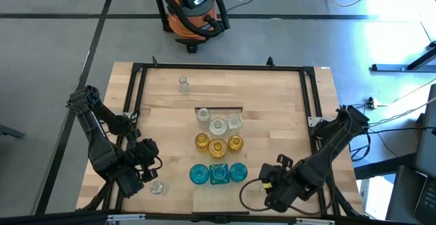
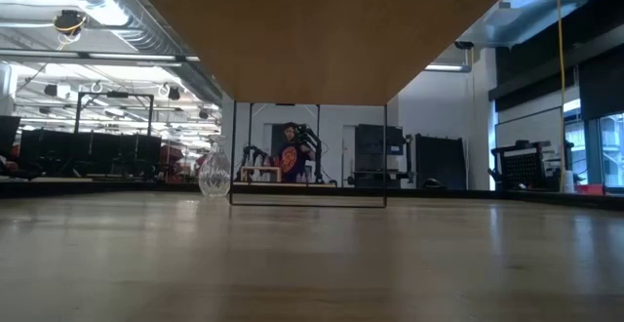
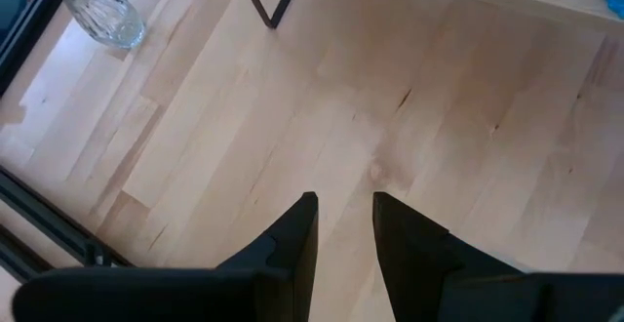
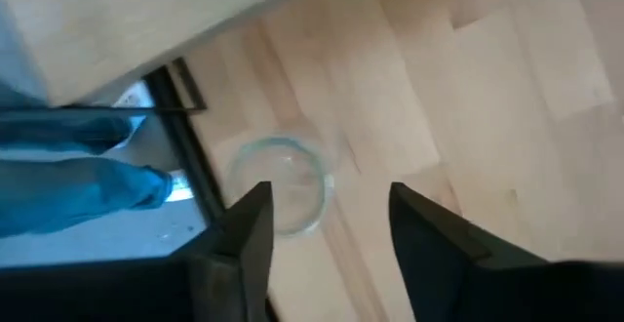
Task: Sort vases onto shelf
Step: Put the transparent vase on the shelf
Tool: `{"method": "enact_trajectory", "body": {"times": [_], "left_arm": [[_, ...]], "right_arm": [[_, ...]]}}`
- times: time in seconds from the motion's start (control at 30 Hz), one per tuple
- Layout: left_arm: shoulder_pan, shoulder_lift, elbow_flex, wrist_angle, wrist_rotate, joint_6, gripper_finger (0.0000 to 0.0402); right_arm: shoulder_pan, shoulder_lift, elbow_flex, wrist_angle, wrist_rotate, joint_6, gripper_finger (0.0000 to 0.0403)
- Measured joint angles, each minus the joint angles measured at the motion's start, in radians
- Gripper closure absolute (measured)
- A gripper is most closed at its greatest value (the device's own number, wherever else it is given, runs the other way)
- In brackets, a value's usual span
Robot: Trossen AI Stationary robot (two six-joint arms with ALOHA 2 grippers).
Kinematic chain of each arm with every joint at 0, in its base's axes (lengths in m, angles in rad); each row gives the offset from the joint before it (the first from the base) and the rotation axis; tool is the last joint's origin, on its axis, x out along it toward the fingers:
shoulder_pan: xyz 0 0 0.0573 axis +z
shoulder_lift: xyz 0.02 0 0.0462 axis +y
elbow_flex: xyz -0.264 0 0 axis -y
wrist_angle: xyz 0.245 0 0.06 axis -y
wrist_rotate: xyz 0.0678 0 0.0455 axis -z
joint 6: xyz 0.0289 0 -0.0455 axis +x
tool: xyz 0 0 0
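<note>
1. While the nine vases already on the shelf (image 1: pixel 219 109) stand in three rows by colour, three clear ones remain loose on the counter (image 1: pixel 272 95). The order on the shelf reads as clear row (image 1: pixel 218 122) at the far end near the black bar, amber row (image 1: pixel 218 145) in the middle, teal row (image 1: pixel 219 173) at the near end.
2. Right hand (image 4: pixel 327 234): fingers part open, holding nothing. It hangs above a clear round vase (image 4: pixel 281 197), which stands on the counter near the near edge, beside the teal row. The vase sits off toward one finger, not centred between them.
3. Judgement: the opening hand suits a top-down pick of this vase; the hand needs to shift sideways to centre first, or one finger may land on the rim and tip it.
4. Left hand (image 3: pixel 343 215): fingers a narrow gap apart, empty, over bare counter at the near left.
5. A clear bottle-shaped vase (image 3: pixel 97 10) stands near the left hand, toward the near left corner of the counter. It appears untouched.
6. A third clear vase (image 1: pixel 183 84) stands alone at the far side, well apart from the shelf. It also shows in the low view (image 2: pixel 214 174), upright.
7. Judgement: sorting is mostly done; the remaining pieces are all clear, so they likely belong with the clear row.
</note>
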State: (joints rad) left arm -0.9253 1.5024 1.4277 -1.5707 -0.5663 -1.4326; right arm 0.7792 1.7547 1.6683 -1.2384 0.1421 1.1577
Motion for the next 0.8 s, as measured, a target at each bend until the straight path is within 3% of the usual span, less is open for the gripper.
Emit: {"method": "enact_trajectory", "body": {"times": [0.17,0.3,0.4,0.53,0.7,0.8], "left_arm": [[0.000,0.000,0.000,0.003,0.000,0.000,0.0308],[0.000,0.000,0.000,0.011,0.006,-0.001,0.0308],[0.000,0.000,0.000,0.013,0.007,-0.006,0.0308],[0.000,0.000,0.000,0.017,0.007,-0.008,0.0308],[0.000,0.000,0.000,0.020,0.007,-0.008,0.0308],[0.000,0.000,0.000,0.021,0.006,-0.008,0.0308]], "right_arm": [[-0.002,0.000,-0.095,0.113,-0.010,0.017,0.0222],[-0.001,0.000,-0.187,0.181,-0.085,0.076,0.0229],[-0.003,0.000,-0.237,0.176,-0.111,0.121,0.0276],[-0.001,0.000,-0.242,0.194,-0.098,0.059,0.0383],[-0.001,0.001,-0.190,0.142,-0.083,0.017,0.0398],[-0.001,0.001,-0.106,0.025,-0.083,-0.004,0.0399]]}}
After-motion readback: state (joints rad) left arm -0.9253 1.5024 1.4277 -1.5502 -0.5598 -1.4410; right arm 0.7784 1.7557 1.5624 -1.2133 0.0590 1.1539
